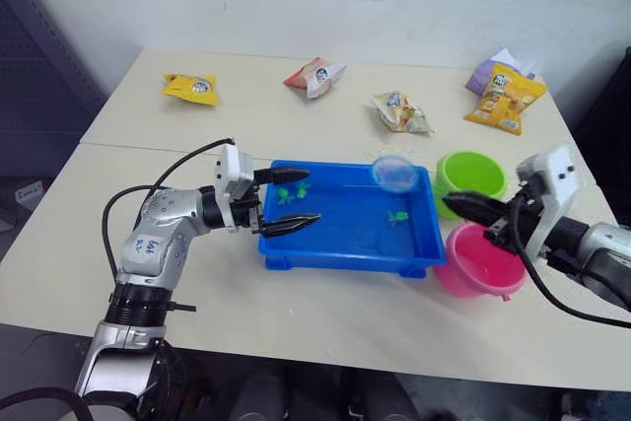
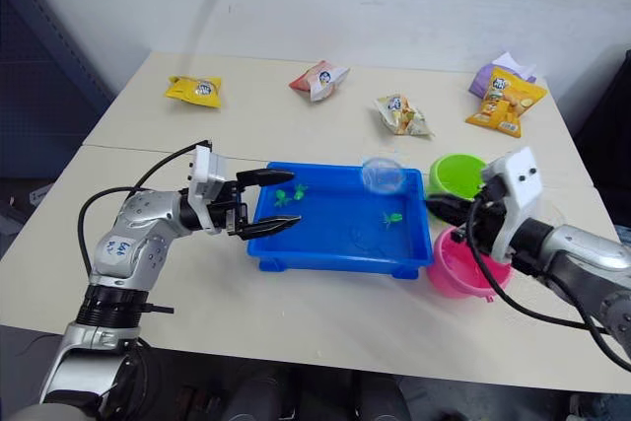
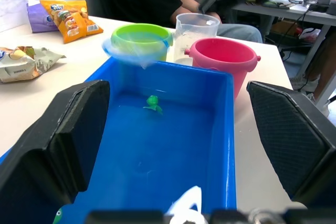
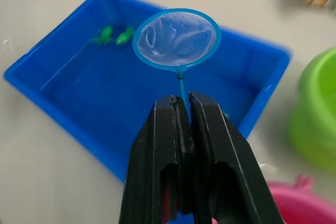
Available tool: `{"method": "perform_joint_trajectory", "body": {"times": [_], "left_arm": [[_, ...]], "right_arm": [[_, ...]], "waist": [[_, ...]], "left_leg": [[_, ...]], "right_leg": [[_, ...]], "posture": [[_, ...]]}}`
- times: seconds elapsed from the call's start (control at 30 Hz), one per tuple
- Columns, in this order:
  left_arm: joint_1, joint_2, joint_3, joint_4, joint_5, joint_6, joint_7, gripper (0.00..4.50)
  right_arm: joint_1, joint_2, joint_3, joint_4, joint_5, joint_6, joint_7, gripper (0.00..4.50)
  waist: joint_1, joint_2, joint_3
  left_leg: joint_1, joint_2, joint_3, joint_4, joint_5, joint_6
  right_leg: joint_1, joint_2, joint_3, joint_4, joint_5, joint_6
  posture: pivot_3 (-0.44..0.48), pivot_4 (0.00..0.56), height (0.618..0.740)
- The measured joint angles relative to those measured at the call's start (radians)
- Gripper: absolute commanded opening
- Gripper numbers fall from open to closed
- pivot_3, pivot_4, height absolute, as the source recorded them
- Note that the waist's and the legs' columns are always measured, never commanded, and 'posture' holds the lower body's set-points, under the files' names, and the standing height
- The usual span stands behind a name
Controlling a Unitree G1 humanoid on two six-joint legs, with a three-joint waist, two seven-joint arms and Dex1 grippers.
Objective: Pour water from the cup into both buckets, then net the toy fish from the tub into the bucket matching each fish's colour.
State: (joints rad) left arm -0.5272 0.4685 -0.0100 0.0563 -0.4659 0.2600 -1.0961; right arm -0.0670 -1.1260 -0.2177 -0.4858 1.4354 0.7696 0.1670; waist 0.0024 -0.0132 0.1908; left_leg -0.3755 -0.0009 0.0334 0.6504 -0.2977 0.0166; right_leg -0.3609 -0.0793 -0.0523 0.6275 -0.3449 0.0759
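So the right gripper has its two black fingers pinched tight on the thin stick of the net, basically no gap between them, and the blue-rimmed hoop hangs in the air over the far right part of the tub, above the water rather than dipped in it. The left gripper is spread wide with nothing in it; its fingers straddle the tub's left end, one over the near-left rim and the other over the far-left corner, though I can't tell if they're actually touching the plastic. Three green toy fish are in the tub: two huddled at the far-left corner and one over toward the right end. The green bucket sits just past the tub's right side, with the pink bucket right in front of it, nearer the robot. The cup stands beyond the two buckets in the left wrist view. A few snack packets are scattered along the far side of the table.
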Motion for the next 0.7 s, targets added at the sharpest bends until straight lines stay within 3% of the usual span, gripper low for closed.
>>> {"method": "perform_joint_trajectory", "body": {"times": [0.13,0.27,0.53,0.7], "left_arm": [[0.001,0.000,0.001,0.000,0.000,0.000,0.006,4.49],[0.009,-0.001,0.002,0.000,0.000,-0.001,0.011,4.49],[0.015,-0.004,0.003,0.000,0.000,-0.009,0.027,4.49],[0.015,-0.020,0.005,0.000,0.000,-0.009,0.041,4.49]], "right_arm": [[-0.047,-0.039,0.067,0.019,0.273,0.130,-0.163,0.00],[-0.095,-0.050,0.140,0.048,0.365,0.195,-0.272,0.00],[-0.183,-0.019,0.218,0.129,0.355,0.247,-0.407,0.00],[-0.246,-0.011,0.225,0.210,0.294,0.306,-0.405,0.00]], "waist": [[-0.001,0.000,0.000],[-0.002,0.000,0.000],[-0.002,0.000,0.000],[-0.003,0.000,0.000]], "left_leg": [[0.000,0.000,0.000,0.001,0.000,0.001],[-0.001,0.000,0.000,0.001,-0.001,0.001],[-0.002,0.000,0.000,0.001,-0.001,0.001],[-0.003,0.000,0.000,0.001,-0.001,0.001]], "right_leg": [[0.000,0.000,0.000,0.000,0.000,0.000],[0.000,0.000,0.000,0.000,0.000,0.001],[-0.001,0.000,0.000,0.000,0.000,0.001],[-0.002,0.000,0.000,0.000,0.001,0.001]], "posture": [[0.000,0.150,0.740],[0.000,0.150,0.740],[0.000,0.150,0.740],[0.000,0.150,0.740]]}}
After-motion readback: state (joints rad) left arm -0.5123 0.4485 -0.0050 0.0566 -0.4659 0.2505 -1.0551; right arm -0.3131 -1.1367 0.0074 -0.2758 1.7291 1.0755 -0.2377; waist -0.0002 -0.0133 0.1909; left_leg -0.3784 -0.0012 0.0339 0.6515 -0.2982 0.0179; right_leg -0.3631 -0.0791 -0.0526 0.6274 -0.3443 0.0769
